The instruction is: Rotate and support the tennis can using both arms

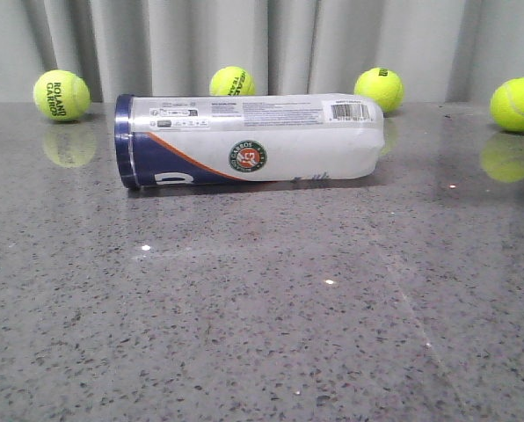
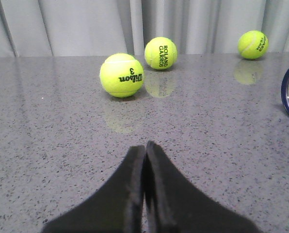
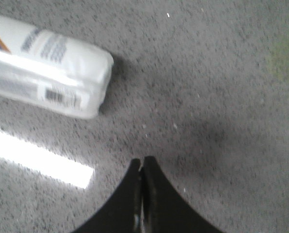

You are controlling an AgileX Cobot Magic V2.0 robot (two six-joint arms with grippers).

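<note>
The tennis can (image 1: 249,141) lies on its side on the grey speckled table (image 1: 262,334), navy rim toward the left arm's side, its round emblem reading "Roland Garros" and a barcode near the clear end. The left gripper (image 2: 144,148) is clenched and empty; ahead of its tips sit balls marked "Wilson 3" (image 2: 121,75) and "Roland Garros" (image 2: 161,53), with only the can's rim showing, cut off. The right gripper (image 3: 141,162) is likewise clenched on nothing, with the can's blurred clear end ahead and to one side.

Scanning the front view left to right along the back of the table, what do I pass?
Ball printed Roland Garros → can's navy rim → ball behind the can → ball by the can's far end → ball at the right edge.
</note>
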